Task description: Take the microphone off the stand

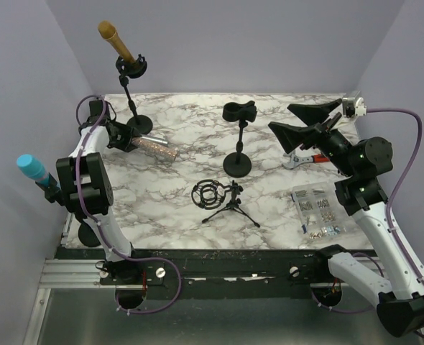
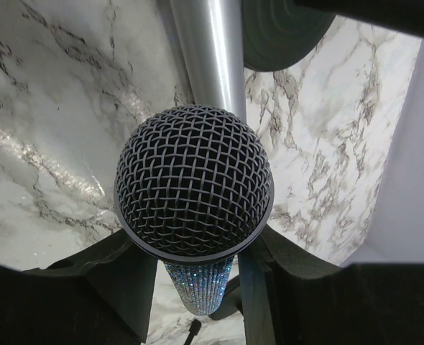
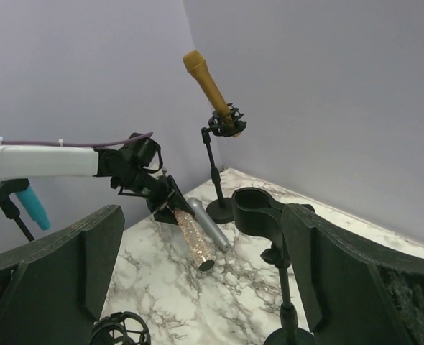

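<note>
A gold microphone point(image 1: 115, 39) sits tilted in the clip of a tall black stand point(image 1: 131, 67) at the back left; it also shows in the right wrist view point(image 3: 205, 83). My left gripper point(image 1: 122, 136) is shut on a glittery microphone point(image 1: 156, 149) just below its mesh head point(image 2: 194, 180). The microphone slants down to the marble table point(image 1: 269, 208), beside a silver microphone point(image 3: 210, 224). An empty stand point(image 1: 238, 111) is at the centre. My right gripper point(image 1: 281, 117) is open and empty, raised to the right of that stand point(image 3: 255, 212).
A blue microphone point(image 1: 32, 169) on a stand pokes up at the left edge. A shock mount on a small tripod point(image 1: 215, 195) lies at the front centre. An adjustable wrench and a clear box of small parts point(image 1: 316, 210) are on the right.
</note>
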Controlling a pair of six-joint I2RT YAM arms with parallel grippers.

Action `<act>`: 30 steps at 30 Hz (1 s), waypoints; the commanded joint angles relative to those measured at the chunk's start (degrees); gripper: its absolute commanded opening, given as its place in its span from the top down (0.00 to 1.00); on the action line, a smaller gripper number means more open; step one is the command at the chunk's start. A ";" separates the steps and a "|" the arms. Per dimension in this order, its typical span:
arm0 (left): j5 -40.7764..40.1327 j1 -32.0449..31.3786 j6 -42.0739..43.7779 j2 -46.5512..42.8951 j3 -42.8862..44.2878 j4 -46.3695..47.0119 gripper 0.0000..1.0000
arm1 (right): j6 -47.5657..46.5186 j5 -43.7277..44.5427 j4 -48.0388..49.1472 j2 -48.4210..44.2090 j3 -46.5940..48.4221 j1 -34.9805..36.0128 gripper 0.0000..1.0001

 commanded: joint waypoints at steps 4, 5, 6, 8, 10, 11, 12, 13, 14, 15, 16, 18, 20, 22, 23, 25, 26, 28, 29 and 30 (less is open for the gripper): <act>5.16 3.72 2.30 4.44 4.32 2.70 1.00 | 1.07 2.37 3.69 0.00 -1.55 0.00 0.00; 5.37 4.03 2.52 5.16 4.77 2.59 1.00 | 1.27 2.66 4.65 -0.30 -1.99 0.01 0.00; 6.11 4.29 2.55 5.83 5.17 2.53 1.00 | 1.43 3.05 5.28 -0.65 -2.55 0.01 0.00; 7.55 4.75 2.05 6.80 5.10 3.35 0.98 | 1.83 3.55 6.29 -0.89 -3.06 -0.09 0.00; 8.06 5.20 2.02 7.74 5.32 3.82 0.96 | 2.20 3.79 6.26 -0.90 -3.07 0.01 0.00; 8.06 5.44 2.10 8.18 5.75 3.52 0.93 | 2.17 3.73 6.35 -0.83 -3.08 0.00 0.00; 8.11 5.68 2.32 8.69 6.31 3.25 0.89 | 2.22 3.81 6.48 -0.81 -3.20 0.01 0.00; 8.15 5.90 2.69 9.05 6.75 2.93 0.85 | 2.24 3.92 6.68 -0.85 -3.26 0.01 0.00; 8.31 6.10 2.72 9.45 6.81 2.65 0.83 | 2.38 4.28 6.81 -0.71 -3.34 0.01 0.00; 8.66 6.47 2.28 9.64 6.57 2.96 0.80 | 2.46 4.55 6.93 -0.75 -3.34 -0.01 0.00; 9.36 6.76 1.67 9.80 5.77 3.79 0.78 | 2.66 4.70 6.97 -0.76 -3.26 0.01 0.00; 9.84 7.11 0.65 10.15 5.29 4.62 0.75 | 2.81 4.63 6.80 -0.80 -3.27 0.00 0.00; 9.82 7.35 0.85 10.61 5.98 3.84 0.71 | 2.88 4.65 6.96 -0.98 -3.43 0.01 0.00; 8.87 7.35 1.23 10.54 5.76 3.51 0.68 | 3.04 5.01 7.01 -0.85 -3.35 0.01 0.00; 8.60 7.35 1.23 10.45 5.26 4.17 0.66 | 3.14 5.09 6.91 -0.86 -3.26 -0.04 0.00; 8.89 7.37 0.97 11.18 5.86 4.11 0.60 | 3.56 4.97 6.94 -0.99 -3.52 0.01 0.00; 9.17 7.50 1.16 11.63 6.53 3.19 0.59 | 3.90 4.89 7.23 -1.00 -3.75 0.02 0.00; 9.43 7.50 1.50 11.61 6.62 3.30 0.55 | 4.50 4.79 7.80 -0.88 -3.85 0.01 0.00; 9.27 7.44 1.14 11.30 6.19 3.70 0.52 | 4.59 4.77 7.49 -0.87 -3.78 0.01 0.00; 9.04 7.44 0.71 11.24 6.02 3.89 0.50 | 4.65 4.61 7.18 -1.06 -3.68 0.00 0.00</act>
